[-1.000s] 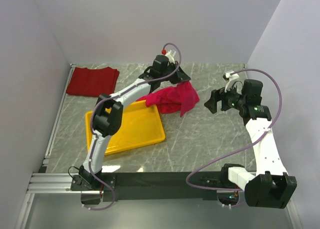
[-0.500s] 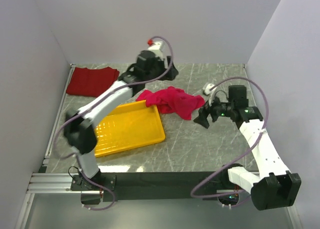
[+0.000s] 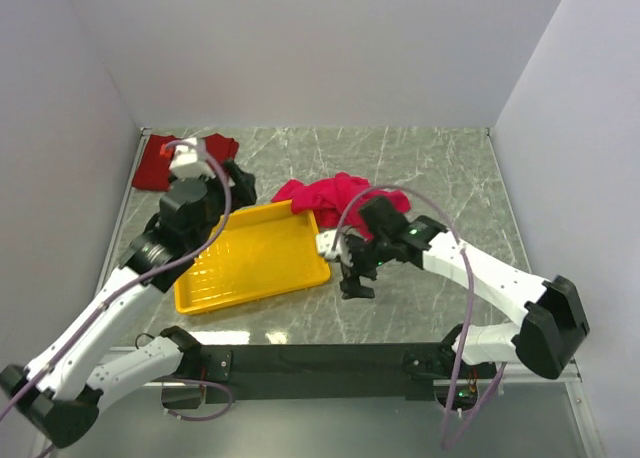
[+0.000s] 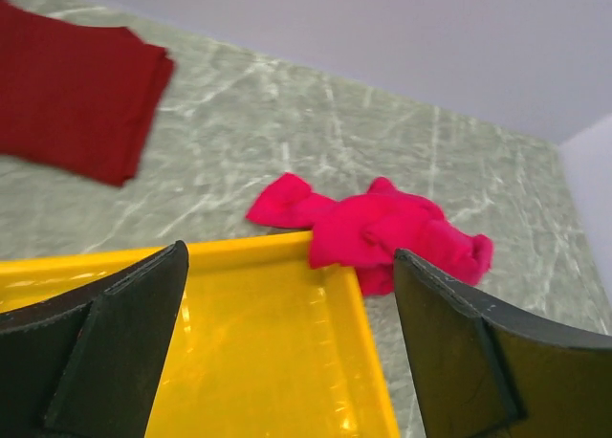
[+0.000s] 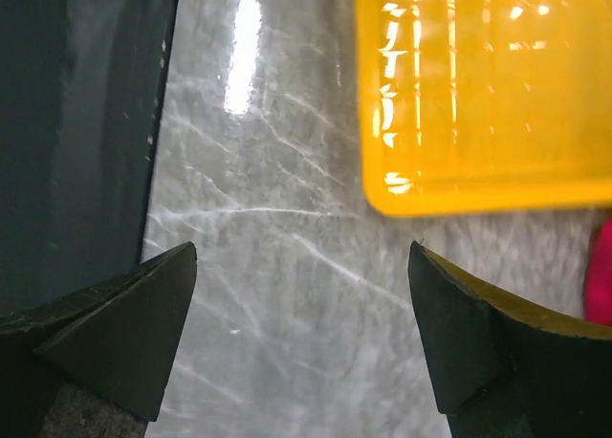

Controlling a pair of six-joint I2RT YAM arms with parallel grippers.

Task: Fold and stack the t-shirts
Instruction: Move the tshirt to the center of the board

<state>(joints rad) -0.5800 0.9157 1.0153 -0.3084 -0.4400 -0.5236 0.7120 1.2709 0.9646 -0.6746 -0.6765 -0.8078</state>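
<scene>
- The left gripper [image 4: 289,256] is seen with its jaws spread wide and nothing held. The right gripper [image 5: 301,251] is likewise wide and empty, hanging over bare grey marbled bench [image 5: 277,295].
- The crumpled crimson-pink cloth t-shirt [image 4: 382,232] lies ahead of the left gripper and slightly to its right, resting against the far corner of the shallow yellow plastic tray [image 4: 239,249].
- From the right gripper, only a pink sliver is seen at the side, past the tray's corner.
- The darker brick-red cloth t-shirt [image 4: 67,94] lies flat, ahead and well to the left of the left gripper. It appears already folded, though part of it is cut off by the edge of the view.
- The step in hand is judged to be reaching for the yellow tray. Later, a hem or shoulder edge of the pink shirt should be pinched rather than the bunched middle.
- Two separate corners are then best taken, one per gripper, so that the cloth can be drawn taut and laid flat away from the tray's rim.
- The pink cloth is soft, limp and deeply wrinkled, so slipping and trailing folds should be expected.
- The tray is rigid and glossy, with a raised lip on which fabric could catch, and the bench is smooth and reflective.
</scene>
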